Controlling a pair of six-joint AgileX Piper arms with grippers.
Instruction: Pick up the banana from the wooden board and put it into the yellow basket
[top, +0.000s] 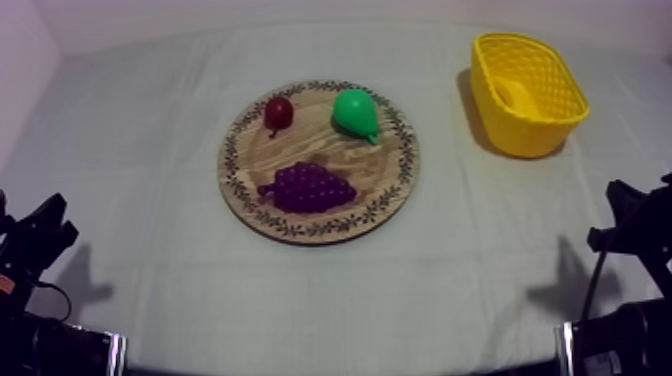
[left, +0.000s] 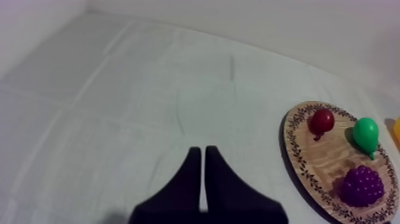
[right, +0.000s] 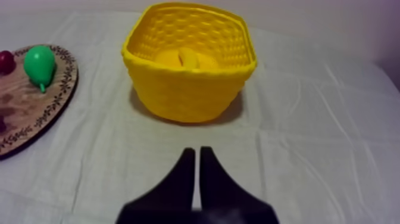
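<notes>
The banana (top: 518, 96) lay inside the yellow basket (top: 535, 135) at the upper right of the top view, well apart from the wooden board (top: 312, 138) at the centre, which carried the pear (top: 356, 113), the small red fruit (top: 278, 112) and the bunch of grapes (top: 308, 187). The left gripper (left: 202, 150) had its fingers pressed together on nothing, over bare cloth (left: 119, 107) beside the board. The right gripper (right: 197, 151) was likewise closed and empty, facing the basket.

A staged lab setup: a cloth-covered table (top: 130, 200) enclosed by bare white walls (top: 18, 60).
</notes>
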